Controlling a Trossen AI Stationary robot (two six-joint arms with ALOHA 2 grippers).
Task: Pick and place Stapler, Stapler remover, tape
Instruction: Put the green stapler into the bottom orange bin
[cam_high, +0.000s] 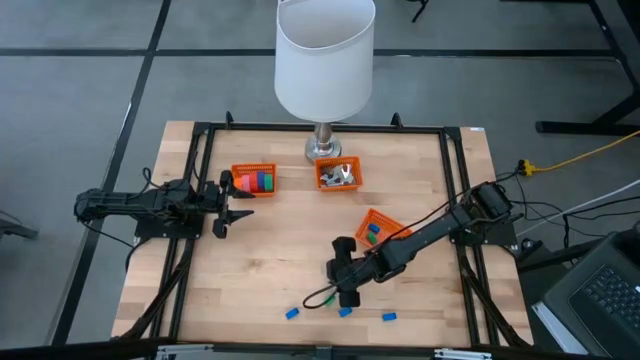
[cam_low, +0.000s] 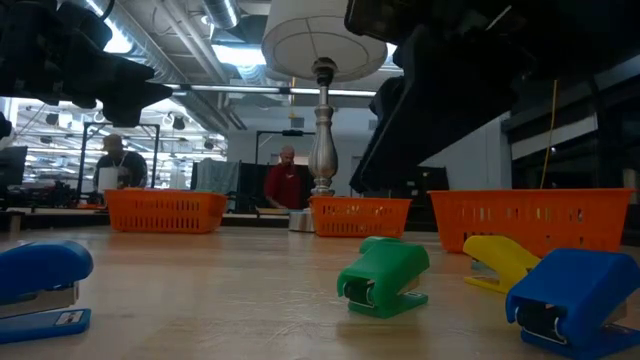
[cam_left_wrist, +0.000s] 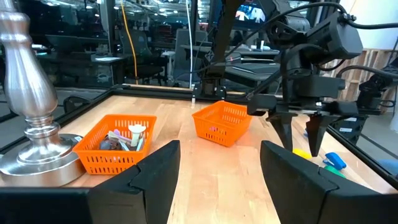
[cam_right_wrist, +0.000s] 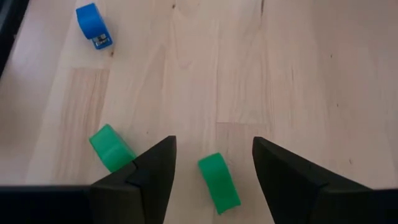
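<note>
Right gripper (cam_right_wrist: 211, 163) hovering low over table front, jaws spread, straddling green stapler (cam_right_wrist: 219, 182) lying loose between fingers, lining up for pinch. Second green stapler (cam_right_wrist: 111, 148) just beside, blue stapler (cam_right_wrist: 94, 24) farther off. Tape rolls (cam_high: 262, 181) sitting in orange basket (cam_high: 241, 169). Left gripper (cam_high: 232, 206) waiting beside that basket, jaws spread, holding nothing.
</note>
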